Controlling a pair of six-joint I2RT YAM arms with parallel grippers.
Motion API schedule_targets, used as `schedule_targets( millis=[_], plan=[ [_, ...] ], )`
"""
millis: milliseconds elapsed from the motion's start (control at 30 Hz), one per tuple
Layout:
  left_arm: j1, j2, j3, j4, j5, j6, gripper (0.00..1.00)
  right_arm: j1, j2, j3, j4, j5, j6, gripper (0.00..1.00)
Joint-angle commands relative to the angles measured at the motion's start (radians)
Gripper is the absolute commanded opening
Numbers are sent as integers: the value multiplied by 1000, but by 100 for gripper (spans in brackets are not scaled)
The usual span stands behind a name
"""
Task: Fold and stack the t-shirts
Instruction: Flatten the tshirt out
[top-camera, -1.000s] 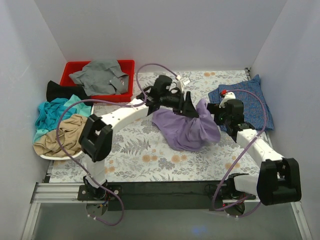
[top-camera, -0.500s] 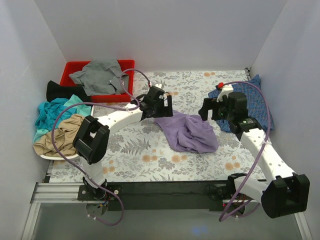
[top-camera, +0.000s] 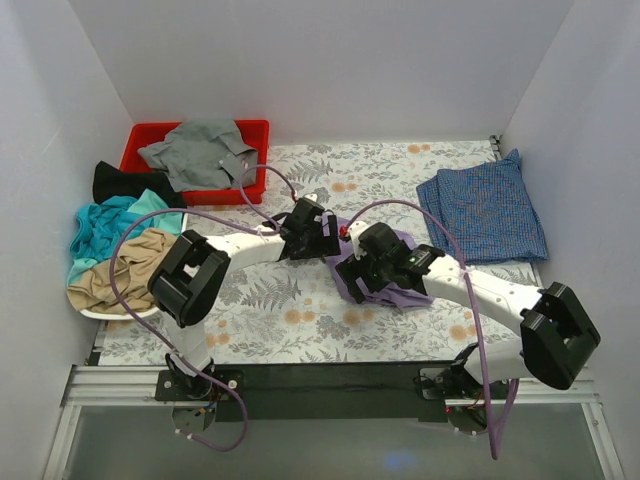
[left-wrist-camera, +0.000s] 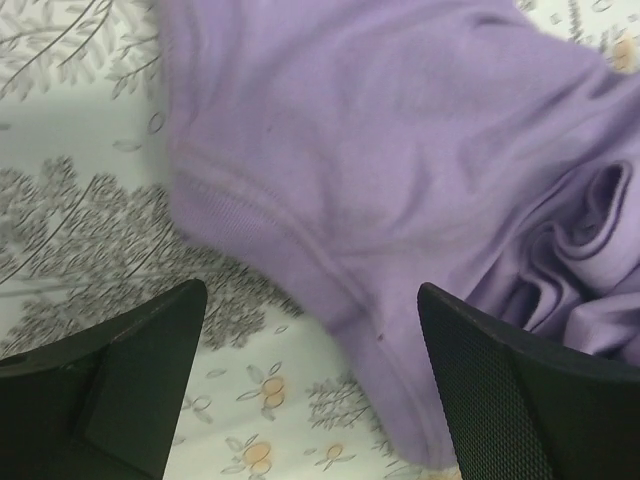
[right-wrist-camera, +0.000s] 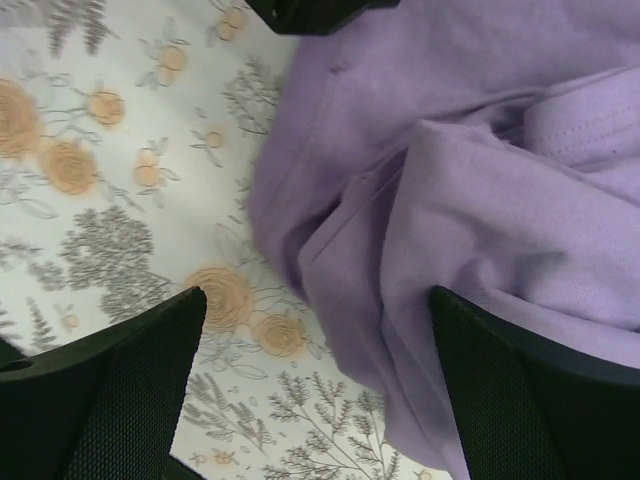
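Lavender t-shirt (left-wrist-camera: 400, 150) is plain, blue t-shirt (top-camera: 485, 210) checked, table cover (top-camera: 300, 310) floral.

Robot lab booth: white walls (top-camera: 330, 60) enclose a floral-covered table (top-camera: 270, 320) (aluminium rail (top-camera: 120, 380) in front).

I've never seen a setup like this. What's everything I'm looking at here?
lavender t-shirt: 1, purple, crumpled mid-table
blue checked t-shirt: 1, blue, spread at far right
grey t-shirt: 1, grey, in the bin
bin: 1, red, far left
black t-shirt: 1, black, left edge
teal t-shirt: 1, teal, left pile
tan t-shirt: 1, tan, left pile, nearest
table cover: 1, white floral
left gripper: black, open over lavender t-shirt
right gripper: black, open over it too
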Motion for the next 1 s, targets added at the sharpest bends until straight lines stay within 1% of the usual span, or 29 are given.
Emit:
schedule_targets(
  millis=[0, 33, 67, 100, 133, 200, 267, 300, 333, 467, 533, 600, 633, 800, 933, 967],
  plan=[
    [-2, 49, 25, 2, 47, -11, 85, 12, 34, -3, -14, 183, 8, 97],
    [-2, 52, 32, 2, 51, -11, 85, 20, 38, -1, -14, 230, 10, 96],
    [-2, 52, 34, 7, 59, -14, 85, 25, 41, 5, -14, 243, 14, 95],
    [-2, 49, 34, 13, 62, -14, 85, 34, 40, 8, -14, 258, 16, 91],
    [-2, 47, 33, 28, 100, -14, 84, 66, 35, 11, -14, 312, 22, 89],
    [-2, 52, 32, 47, 143, -14, 82, 120, 5, 35, -21, 362, 22, 87],
    [-2, 73, 43, 50, 172, -12, 81, 161, -31, 87, -45, 439, 27, 87],
    [-2, 81, 46, 50, 180, -12, 80, 183, -43, 106, -53, 439, 27, 87],
    [-2, 90, 52, 51, 186, -12, 77, 213, -64, 123, -60, 476, 21, 87],
    [-2, 116, 51, 70, 206, -26, 73, 232, -62, 184, -109, 458, 13, 85],
    [-2, 126, 51, 70, 197, -34, 72, 250, -40, 198, -151, 452, 31, 82],
    [-2, 132, 52, 71, 200, -34, 69, 258, -28, 186, -151, 421, 36, 76],
    [-2, 133, 52, 71, 199, -37, 68, 261, -11, 169, -153, 421, 39, 75],
    [-2, 132, 54, 71, 195, -40, 67, 272, 5, 123, -140, 413, 82, 72],
    [-2, 130, 59, 70, 191, -43, 61, 276, 15, 97, -128, 415, 99, 69],
    [-2, 129, 59, 70, 192, -43, 58, 275, 20, 89, -123, 416, 100, 69]
  ],
)
